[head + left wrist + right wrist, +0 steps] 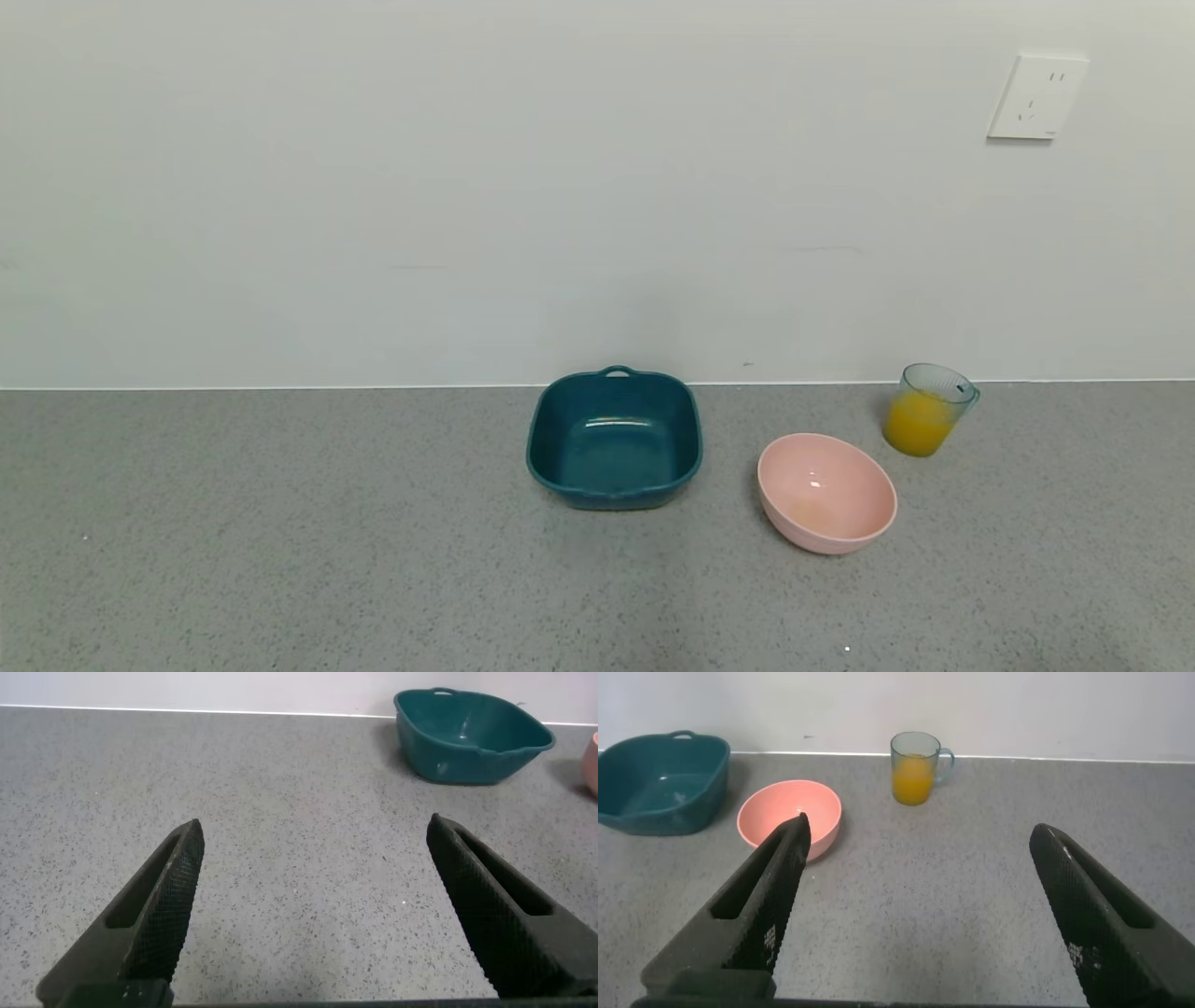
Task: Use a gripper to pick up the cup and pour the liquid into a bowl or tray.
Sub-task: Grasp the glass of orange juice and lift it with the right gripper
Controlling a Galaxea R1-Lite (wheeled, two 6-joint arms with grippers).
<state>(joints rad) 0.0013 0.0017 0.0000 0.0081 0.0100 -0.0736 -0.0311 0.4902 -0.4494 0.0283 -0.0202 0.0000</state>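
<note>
The translucent blue-grey cup (929,408) stands upright at the back right of the counter, more than half full of orange liquid (917,425); its handle points right. It also shows in the right wrist view (916,767). The pale pink bowl (826,492) sits just in front and left of the cup, with a faint orange trace at its bottom; it also shows in the right wrist view (789,817). My right gripper (918,831) is open and empty, well short of the cup. My left gripper (315,826) is open and empty over bare counter. Neither gripper shows in the head view.
A dark teal square tray (613,439) with a small loop handle sits left of the bowl, near the wall; it also shows in the left wrist view (470,735) and in the right wrist view (661,782). A wall with a white socket (1036,97) bounds the grey counter at the back.
</note>
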